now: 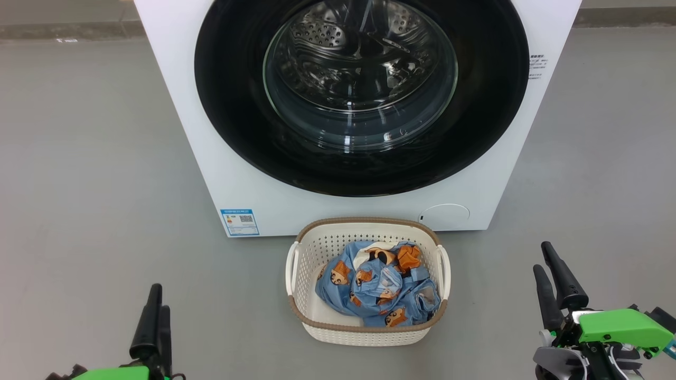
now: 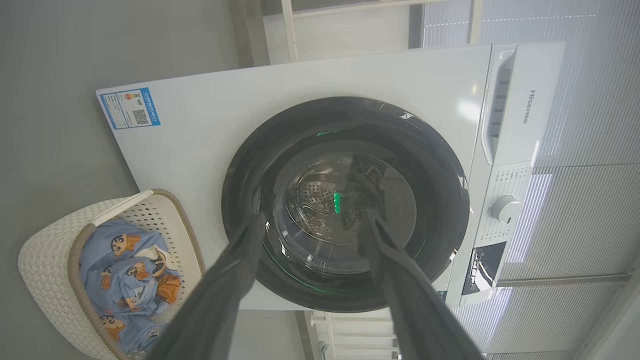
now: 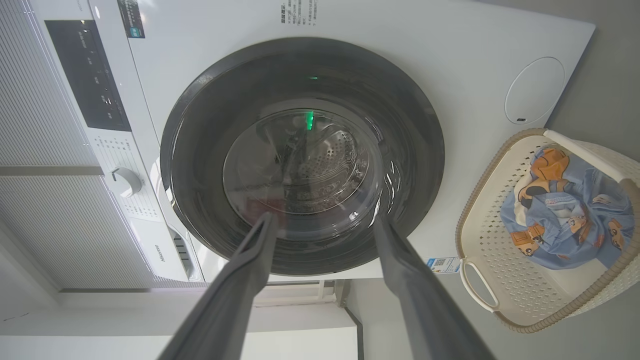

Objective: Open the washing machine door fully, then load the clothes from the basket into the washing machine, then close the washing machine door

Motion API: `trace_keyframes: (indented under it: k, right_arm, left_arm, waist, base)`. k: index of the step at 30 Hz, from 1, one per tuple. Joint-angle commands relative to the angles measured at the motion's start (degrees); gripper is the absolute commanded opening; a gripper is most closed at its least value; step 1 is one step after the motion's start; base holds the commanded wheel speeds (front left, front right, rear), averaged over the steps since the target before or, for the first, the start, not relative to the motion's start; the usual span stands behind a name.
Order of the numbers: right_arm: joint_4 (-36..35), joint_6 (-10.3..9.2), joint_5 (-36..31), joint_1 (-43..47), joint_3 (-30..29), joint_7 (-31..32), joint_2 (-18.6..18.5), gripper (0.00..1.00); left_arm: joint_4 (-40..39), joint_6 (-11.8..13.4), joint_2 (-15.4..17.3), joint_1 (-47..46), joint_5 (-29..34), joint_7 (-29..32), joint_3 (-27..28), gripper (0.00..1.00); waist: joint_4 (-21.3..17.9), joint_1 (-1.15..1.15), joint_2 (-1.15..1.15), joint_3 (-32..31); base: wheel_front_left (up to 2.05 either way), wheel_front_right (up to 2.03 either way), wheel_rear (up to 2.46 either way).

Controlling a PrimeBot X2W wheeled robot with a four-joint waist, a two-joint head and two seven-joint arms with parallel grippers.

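**A:** Where are the robot's hands?

**B:** The left gripper [image 1: 161,296], two long dark fingers on a green housing, sits at the lower left of the head view. Its wrist view shows the fingers spread wide with nothing between them. The right gripper [image 1: 542,256], of the same build, sits at the lower right, also spread and empty. Both are well apart from everything else.

**A:** What lies ahead of them?

**B:** On the grey floor [image 1: 79,158] stands a small cream-white perforated plastic basket [image 1: 364,220] with a brown woven-look rim. Bunched inside are the clothes [image 1: 377,287], light-blue fabric printed with orange-brown cartoon faces. Just behind the basket is the big white boxy washing machine [image 1: 174,79]. The large round washing machine door [image 1: 362,89], a glossy black rim around a clear glass bowl, is shut. The steel drum [image 1: 322,37] shows through the glass.

**A:** Any writing?

**B:** The brand name "Hisense" [image 2: 532,106] is on the top panel, near a round white dial [image 2: 506,209]. A blue label sticker [image 1: 240,222] with a QR code sits at the front's lower left corner in the head view. Its print is too small to read.
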Motion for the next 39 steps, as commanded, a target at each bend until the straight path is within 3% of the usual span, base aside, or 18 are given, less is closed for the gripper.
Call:
trace_keyframes:
  k: [1,19,39]
  right_arm:
    - [-2.0,0.13,-1.2,-3.2,1.0,-0.6,-0.9,1.00]
    - [-4.1,0.16,-7.0,-5.3,6.4,-4.2,-3.0,1.00]
    - [-1.5,0.19,-24.0,-7.0,9.0,-7.4,-3.4,1.00]
  left_arm:
    - [-2.0,-0.2,0.8,-2.8,0.6,-0.7,0.1,1.00]
    - [-3.3,-0.2,2.0,-4.3,9.1,-4.2,-2.6,1.00]
    - [-2.1,0.0,2.0,-5.6,26.5,-7.4,-4.1,1.00]
  waist:
    - [0.0,0.00,0.00,0.0]
    - [0.2,-0.01,0.00,-0.2]
    - [0.1,-0.01,0.00,-0.4]
  base:
    - [0.00,0.00,0.00]
    - [0.00,0.00,0.00]
    - [0.00,0.00,0.00]
